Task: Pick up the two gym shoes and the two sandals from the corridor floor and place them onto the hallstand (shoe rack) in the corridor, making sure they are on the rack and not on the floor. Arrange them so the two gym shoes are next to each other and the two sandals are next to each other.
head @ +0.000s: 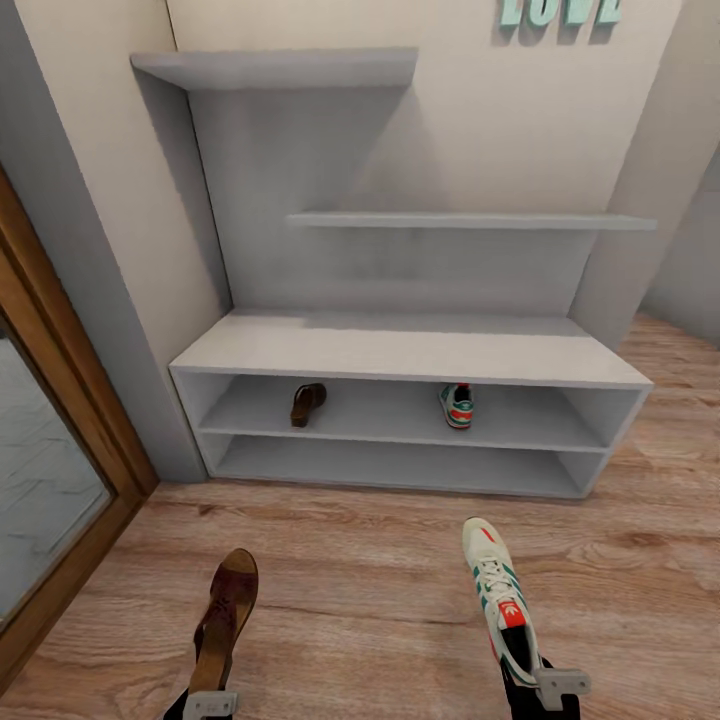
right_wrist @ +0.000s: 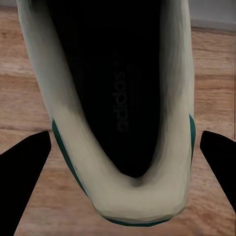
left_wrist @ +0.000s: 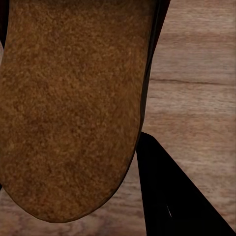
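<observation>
The pale grey hallstand stands against the wall ahead. On the upper of its two low shelves lie one brown sandal at the left and one gym shoe at the right, well apart. My left gripper is shut on the heel of the second sandal, held over the corridor floor; its suede sole looms beside one dark finger. My right gripper is shut on the second gym shoe, toe pointing at the rack. Its heel opening sits between my fingers.
A wooden door frame with a glass panel runs along the left side. Two staggered wall shelves hang above the bench top. Teal letters decorate the wall. The corridor continues to the right.
</observation>
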